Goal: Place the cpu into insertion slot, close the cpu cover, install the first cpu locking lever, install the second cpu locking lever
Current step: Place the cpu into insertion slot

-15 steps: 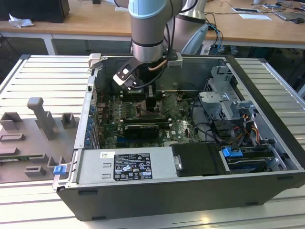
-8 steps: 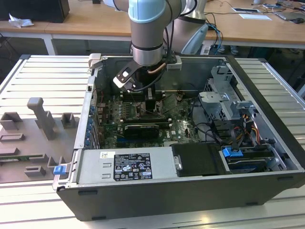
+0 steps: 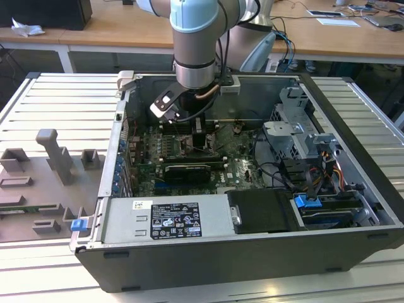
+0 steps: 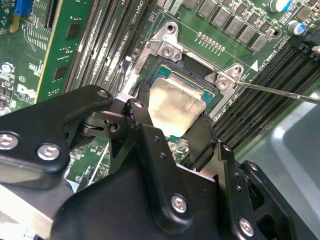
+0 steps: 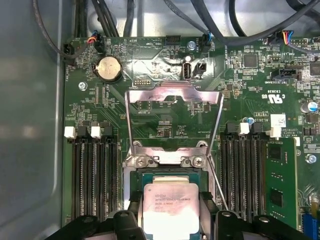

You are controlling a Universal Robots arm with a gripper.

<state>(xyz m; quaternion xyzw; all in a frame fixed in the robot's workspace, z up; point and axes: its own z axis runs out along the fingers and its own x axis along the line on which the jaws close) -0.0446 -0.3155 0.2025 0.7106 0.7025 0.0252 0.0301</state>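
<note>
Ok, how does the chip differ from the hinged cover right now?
The chip is a solid pale square; the cover is a thin frame with a square cut-out. The chip sits clamped in the gripper; the cover is swung open, clear of it. Both look silvery and square.

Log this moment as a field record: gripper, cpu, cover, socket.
gripper: shut on cpu
cpu position: between the fingers, directly over the socket
cpu cover: open, swung back from the socket
seating: cannot tell whether the cpu is fully down in the socket
</note>
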